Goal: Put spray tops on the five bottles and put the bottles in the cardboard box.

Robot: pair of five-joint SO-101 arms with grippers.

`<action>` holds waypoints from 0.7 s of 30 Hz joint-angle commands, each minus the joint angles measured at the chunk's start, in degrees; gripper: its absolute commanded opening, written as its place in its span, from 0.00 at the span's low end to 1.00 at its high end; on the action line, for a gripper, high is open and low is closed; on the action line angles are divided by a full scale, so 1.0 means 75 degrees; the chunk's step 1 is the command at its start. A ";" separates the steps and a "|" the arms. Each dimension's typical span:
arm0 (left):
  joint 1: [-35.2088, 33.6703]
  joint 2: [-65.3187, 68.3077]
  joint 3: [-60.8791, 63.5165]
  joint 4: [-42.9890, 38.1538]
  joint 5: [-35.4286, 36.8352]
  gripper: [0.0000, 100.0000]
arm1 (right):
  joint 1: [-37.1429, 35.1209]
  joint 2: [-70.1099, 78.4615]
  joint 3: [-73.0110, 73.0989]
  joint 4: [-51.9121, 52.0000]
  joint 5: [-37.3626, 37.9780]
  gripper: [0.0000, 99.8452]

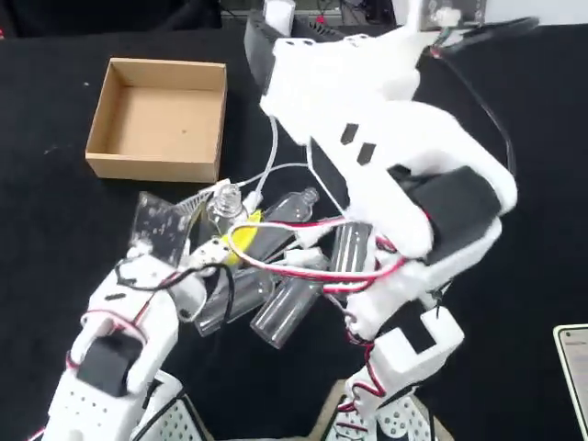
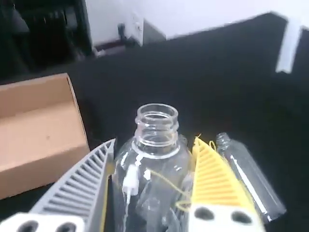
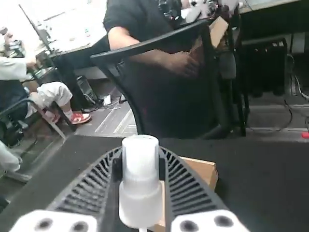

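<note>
The black worktop (image 1: 55, 239) has an office chair (image 3: 169, 82) beyond its far edge. The left fingers (image 2: 82, 183) pinch a clear bottle (image 2: 155, 140) upright, open neck up, near the box (image 1: 152, 168). The right fingers (image 3: 91, 186) clamp a white spray top (image 3: 140, 179), cap end toward the fingertips. Four more bottles (image 1: 285, 308) lie flat beneath the arms, crossed by cables (image 1: 303, 266).
</note>
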 commanded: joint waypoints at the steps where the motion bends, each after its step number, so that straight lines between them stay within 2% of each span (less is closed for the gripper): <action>1: 0.0029 -0.1512 0.0404 0.0117 0.0059 0.10 | -0.0387 0.0053 -0.0955 0.0316 0.0340 0.01; 3: 0.0029 -0.1958 0.0721 0.0141 0.0012 0.10 | -0.0504 0.0240 -0.1330 0.0375 0.0328 0.01; 10: 0.0029 -0.1618 0.0838 0.0094 0.0059 0.10 | -0.0656 0.0779 -0.1342 0.0375 0.0328 0.01; 21: 0.0041 -0.1618 0.0885 0.0094 0.0059 0.10 | -0.0774 -0.1014 -0.1108 0.0551 0.0328 0.01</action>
